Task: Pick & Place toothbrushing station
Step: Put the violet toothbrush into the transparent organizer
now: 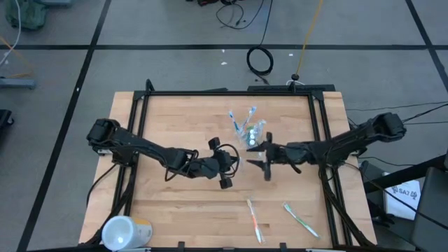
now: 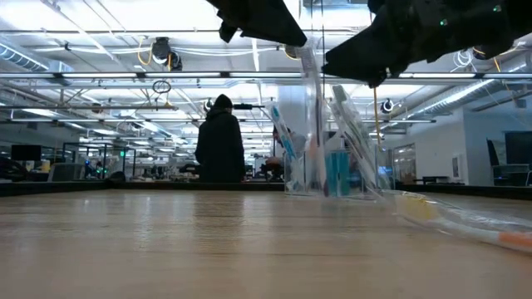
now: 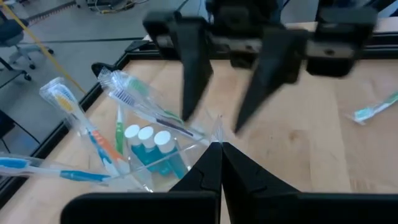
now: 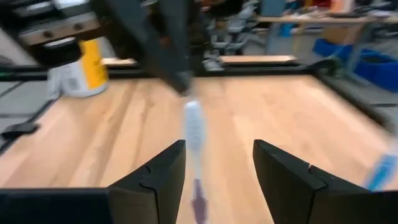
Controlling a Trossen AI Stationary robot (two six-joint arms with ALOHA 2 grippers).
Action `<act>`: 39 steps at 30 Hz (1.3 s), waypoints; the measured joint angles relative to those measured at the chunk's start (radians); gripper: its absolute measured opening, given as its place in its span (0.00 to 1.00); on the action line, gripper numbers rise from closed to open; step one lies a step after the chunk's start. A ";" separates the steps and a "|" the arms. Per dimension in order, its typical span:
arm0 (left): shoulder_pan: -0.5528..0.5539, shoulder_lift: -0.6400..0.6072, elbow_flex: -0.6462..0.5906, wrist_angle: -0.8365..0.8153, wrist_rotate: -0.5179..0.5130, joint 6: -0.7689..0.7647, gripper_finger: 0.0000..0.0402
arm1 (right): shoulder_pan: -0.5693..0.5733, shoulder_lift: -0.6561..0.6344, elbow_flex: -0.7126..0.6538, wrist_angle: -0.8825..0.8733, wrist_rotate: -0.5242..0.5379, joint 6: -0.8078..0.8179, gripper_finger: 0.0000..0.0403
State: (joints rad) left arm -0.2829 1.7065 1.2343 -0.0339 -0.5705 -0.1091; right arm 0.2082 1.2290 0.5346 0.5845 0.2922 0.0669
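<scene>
A clear cup (image 1: 253, 133) stands at the table's far middle with blue toothpaste tubes (image 3: 147, 140) and several toothbrushes leaning in it. My left gripper (image 1: 234, 162) hangs above the table just near of the cup, shut on a clear-wrapped toothbrush (image 3: 163, 119) with a purple-white handle. My right gripper (image 1: 260, 158) faces it from the right, open. The held toothbrush (image 4: 193, 127) shows between the right gripper's fingers without touching them. An orange toothbrush (image 1: 254, 220) and a green one (image 1: 301, 218) lie flat near the front edge. My left gripper pinches the wrapper at the toothbrush's head end between its two fingertips. It comes from the table's left, slanting downward. The toothbrush reaches away from the fingertips just near of the cup, handle end (image 3: 124, 94) farthest off. Whether that end touches the cup cannot be told.
A large white and yellow cylinder (image 1: 126, 232) lies at the near left corner. A black frame (image 1: 231, 92) runs around the tabletop's far edge and sides. Bare wood lies left of the cup and in the table's middle. A person (image 2: 220, 141) stands in the room beyond.
</scene>
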 joint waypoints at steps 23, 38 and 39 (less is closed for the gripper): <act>0.001 0.000 0.000 0.029 -0.065 0.022 0.01 | -0.118 0.196 0.044 0.165 -0.216 0.053 0.44; 0.001 0.000 0.000 0.031 -0.089 0.023 0.02 | -0.119 0.197 0.044 0.204 -0.219 -0.001 0.03; 0.001 0.000 0.000 0.031 -0.089 0.023 0.04 | -0.119 0.197 0.044 0.203 -0.219 0.000 0.03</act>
State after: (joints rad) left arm -0.2821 1.7065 1.2343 -0.0026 -0.6594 -0.0859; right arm 0.0895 1.4258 0.5781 0.7879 0.0734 0.0666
